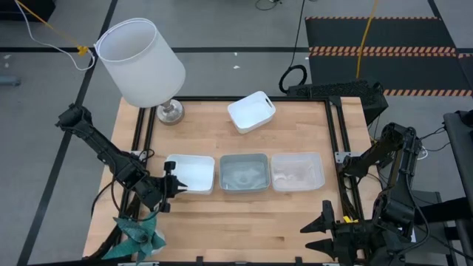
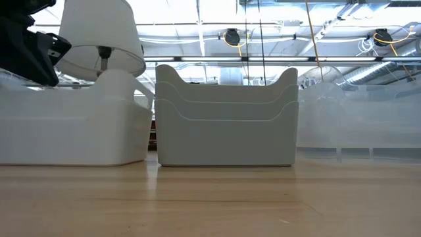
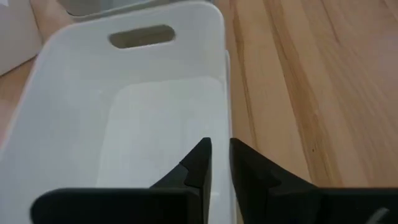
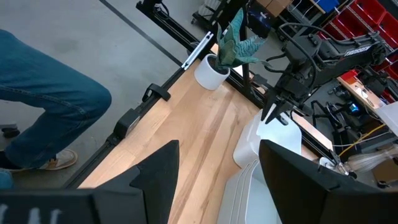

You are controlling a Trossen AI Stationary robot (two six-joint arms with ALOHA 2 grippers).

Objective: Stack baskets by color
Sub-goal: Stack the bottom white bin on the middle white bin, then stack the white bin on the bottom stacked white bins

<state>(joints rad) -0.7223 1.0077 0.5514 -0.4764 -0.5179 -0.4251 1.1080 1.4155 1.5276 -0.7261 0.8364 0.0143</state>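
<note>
While the right gripper waits at the table's near right corner with its fingers standing wide apart and nothing between them, the left gripper sits at the near long side wall of the white basket stack in the front row. In the left wrist view its two dark fingertips are only narrowly parted, straddling the stack's rim on the near side, one tip inside the white basin and the other just outside it; whether they pinch the wall or merely flank it cannot be told. That basin shows a slot handle at its far end. Three piles stand side by side in a row across the middle of the table — the white stack on the left, the grey-blue stack in the centre, the clear stack on the right — each touching or just beside its neighbour. In the low view the centre pile shows nested rims, one inside another. One more white basket lies apart at the table's far side, turned at an angle, well away from both grippers. A lamp with a white shade stands at the far left corner, a potted plant at the near left corner, and a person's leg in jeans shows beyond the table edge.
</note>
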